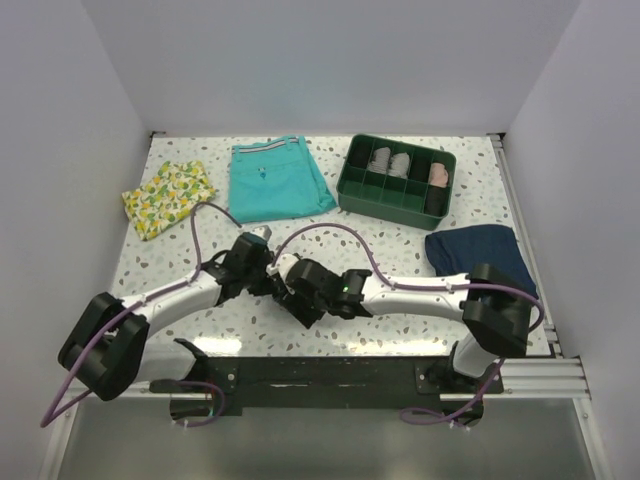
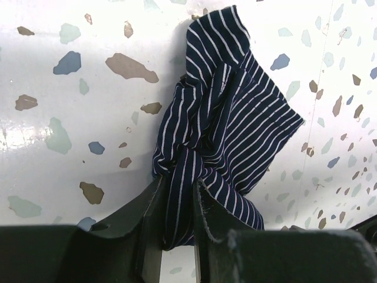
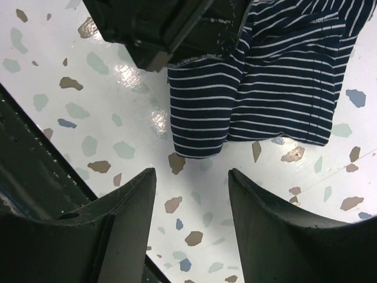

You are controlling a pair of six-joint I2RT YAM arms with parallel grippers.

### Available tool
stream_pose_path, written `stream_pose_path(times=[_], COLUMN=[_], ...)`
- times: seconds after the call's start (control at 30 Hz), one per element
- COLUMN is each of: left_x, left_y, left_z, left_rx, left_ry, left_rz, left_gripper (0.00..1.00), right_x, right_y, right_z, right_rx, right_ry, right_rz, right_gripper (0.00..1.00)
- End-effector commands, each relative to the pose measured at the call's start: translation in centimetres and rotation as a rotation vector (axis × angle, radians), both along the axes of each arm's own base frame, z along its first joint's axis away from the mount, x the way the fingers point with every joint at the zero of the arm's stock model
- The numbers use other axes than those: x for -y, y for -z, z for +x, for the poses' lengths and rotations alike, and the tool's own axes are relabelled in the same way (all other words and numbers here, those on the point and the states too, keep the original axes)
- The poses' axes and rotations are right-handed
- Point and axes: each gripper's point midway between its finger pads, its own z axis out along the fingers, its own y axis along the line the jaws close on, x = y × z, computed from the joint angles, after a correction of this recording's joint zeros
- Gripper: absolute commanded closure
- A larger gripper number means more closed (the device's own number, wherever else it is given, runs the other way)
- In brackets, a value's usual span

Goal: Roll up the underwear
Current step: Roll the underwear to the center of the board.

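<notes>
The underwear, dark navy with thin pale pinstripes, lies bunched and partly folded on the speckled table. My left gripper is shut on a gathered fold at its near edge. In the right wrist view the underwear lies just beyond my right gripper, which is open and empty over bare table, a short gap from the cloth's nearest corner. The left gripper's black body shows at the top of that view, on the cloth. In the top view both grippers meet at the table's middle front and hide the underwear.
Teal shorts lie at the back middle. A lemon-print cloth lies at the back left. A green divided tray with rolled items stands at the back right. A plain navy garment lies at the right.
</notes>
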Motion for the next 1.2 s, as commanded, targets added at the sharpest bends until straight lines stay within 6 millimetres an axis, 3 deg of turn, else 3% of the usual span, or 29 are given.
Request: stream_pose_path(times=[0.0, 0.37, 0.7, 0.8, 0.93, 1.0, 1.17], left_x=[0.3, 0.6, 0.8, 0.8, 0.6, 0.6, 0.2], left_y=[-0.3, 0.2, 0.4, 0.2, 0.3, 0.1, -0.4], left_z=[0.4, 0.8, 1.0, 1.1, 1.1, 1.2, 1.8], left_rx=[0.003, -0.016, -0.027, -0.027, -0.030, -0.026, 0.000], left_ry=[0.027, 0.023, 0.017, 0.018, 0.020, 0.016, -0.003], left_rz=[0.004, 0.010, -0.019, -0.025, -0.029, -0.031, -0.027], left_gripper=[0.81, 0.82, 0.84, 0.84, 0.84, 0.83, 0.67], right_x=[-2.3, -4.1, -3.2, -2.0, -1.4, -1.2, -1.0], right_y=[-2.3, -0.9, 3.4, 4.7, 6.0, 6.6, 7.0], right_z=[1.8, 2.4, 2.5, 2.5, 2.0, 1.5, 0.4], right_rx=[0.132, 0.186, 0.162, 0.162, 0.137, 0.113, 0.045], right_ry=[0.002, -0.004, 0.045, 0.068, 0.072, 0.065, 0.075], right_rz=[0.056, 0.069, 0.003, -0.032, -0.046, -0.045, 0.000], right_gripper=[0.43, 0.42, 0.45, 0.51, 0.73, 0.79, 0.86])
